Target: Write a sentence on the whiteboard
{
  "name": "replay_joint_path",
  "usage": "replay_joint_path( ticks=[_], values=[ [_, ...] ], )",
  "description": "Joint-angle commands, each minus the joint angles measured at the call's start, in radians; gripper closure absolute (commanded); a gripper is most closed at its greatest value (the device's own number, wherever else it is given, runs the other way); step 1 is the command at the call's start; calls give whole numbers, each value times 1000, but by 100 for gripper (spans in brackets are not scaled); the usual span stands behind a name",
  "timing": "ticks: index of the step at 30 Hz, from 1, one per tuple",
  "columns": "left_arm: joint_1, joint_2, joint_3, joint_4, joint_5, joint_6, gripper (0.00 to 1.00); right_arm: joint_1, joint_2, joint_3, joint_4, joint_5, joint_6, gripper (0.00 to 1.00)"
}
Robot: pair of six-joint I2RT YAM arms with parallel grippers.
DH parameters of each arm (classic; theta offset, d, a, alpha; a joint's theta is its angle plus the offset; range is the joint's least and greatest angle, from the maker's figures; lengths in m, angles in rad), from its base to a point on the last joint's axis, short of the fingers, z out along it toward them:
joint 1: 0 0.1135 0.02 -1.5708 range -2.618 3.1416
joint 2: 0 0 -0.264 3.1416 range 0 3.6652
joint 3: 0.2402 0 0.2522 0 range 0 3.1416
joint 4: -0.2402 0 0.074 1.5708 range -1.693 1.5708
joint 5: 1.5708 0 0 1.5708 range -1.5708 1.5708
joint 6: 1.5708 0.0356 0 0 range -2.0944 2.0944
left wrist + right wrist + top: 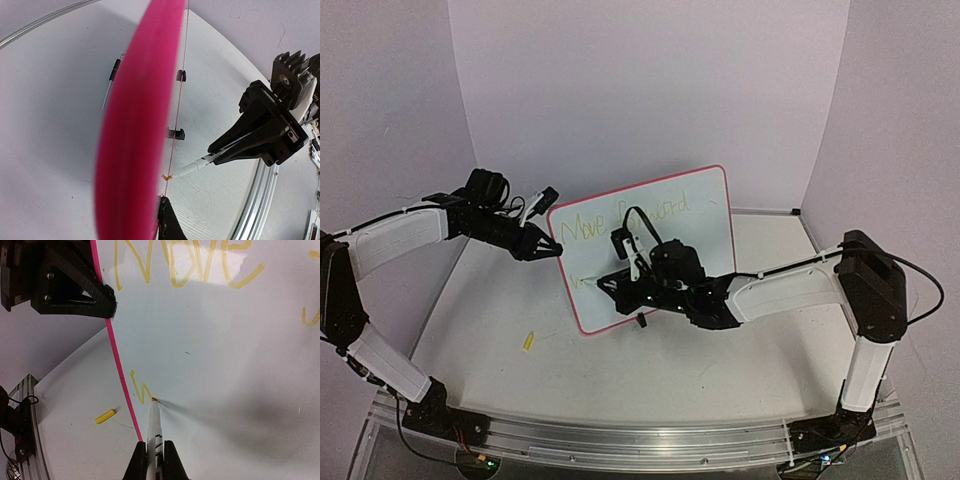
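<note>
The whiteboard (715,235) stood upright on the table (500,330), with the left gripper (545,247) clenched on its rim. The right gripper (156,455) grasped a marker (154,425). Of the sentence (175,265), "Move forward" was written, and the second line had seemingly only a "w".

Whiteboard (705,245): upright mid-desk (720,365).
Left gripper (556,250): jaws astride the whiteboard's left edge.
Marker (154,425): between the right gripper's (156,462) jaws, tip touching the whiteboard's lower left.
Sentence (190,265): upper line above the tip.
Cap (528,341): on the desk, left of the whiteboard.
</note>
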Motion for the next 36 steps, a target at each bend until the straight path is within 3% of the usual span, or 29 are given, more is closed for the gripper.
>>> replay_joint_path(
  ticks=[1,10,20,36],
  values=[
    [-29,20,-6,-35,-70,45,100,-20,-50,63,27,123,-14,100],
    [-29,21,-6,-36,-69,46,100,-20,-50,50,28,101,-14,100],
    [-29,27,-6,-34,-66,45,100,-19,-145,-95,153,-76,-29,100],
    [-29,32,-5,-36,-69,44,100,-19,-37,-7,73,-24,-23,100]
  ],
)
